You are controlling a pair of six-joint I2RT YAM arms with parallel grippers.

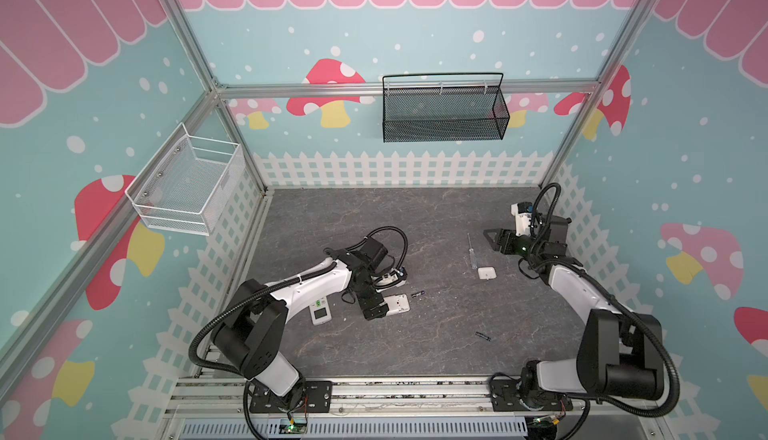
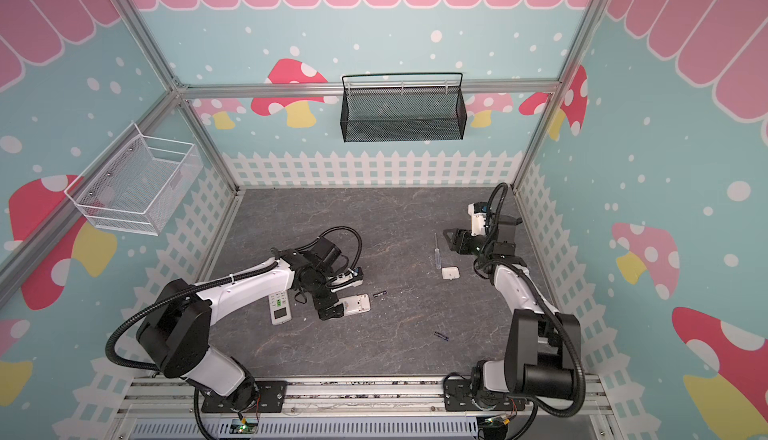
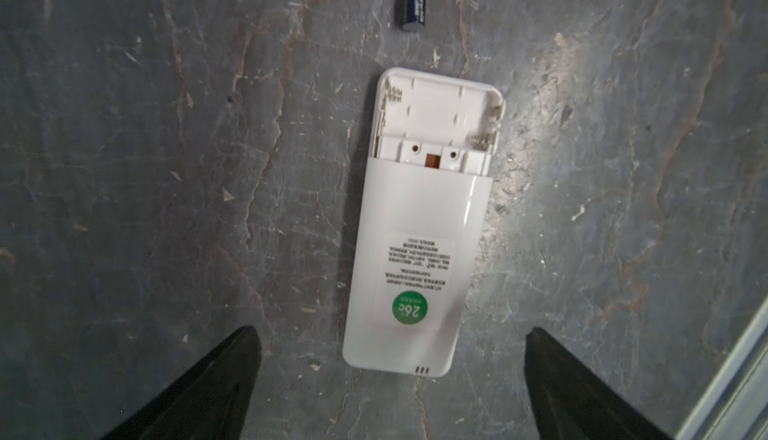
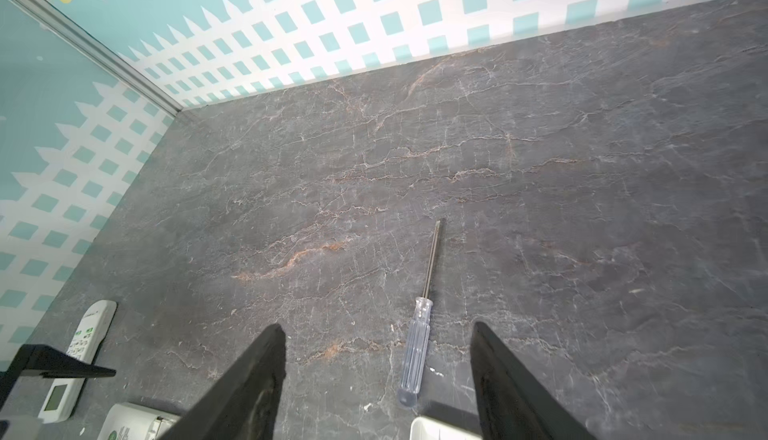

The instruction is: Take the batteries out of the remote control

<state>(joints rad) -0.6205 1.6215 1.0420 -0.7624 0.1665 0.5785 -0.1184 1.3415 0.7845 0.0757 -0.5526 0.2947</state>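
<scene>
Ideally, close the wide-open left gripper (image 3: 392, 330) squarely across the emptied remote (image 3: 419, 217), mid-frame; keep the open, empty right gripper (image 4: 377, 325) clear.

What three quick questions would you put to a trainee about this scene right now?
1. True or false: the face-down remote has an empty battery compartment.
2. How many loose batteries lie on the table in both top views? A one, B two, C four.
3. Which tool lies on the table below the open right gripper?
Key: 1 true; 2 B; 3 the screwdriver.
</scene>
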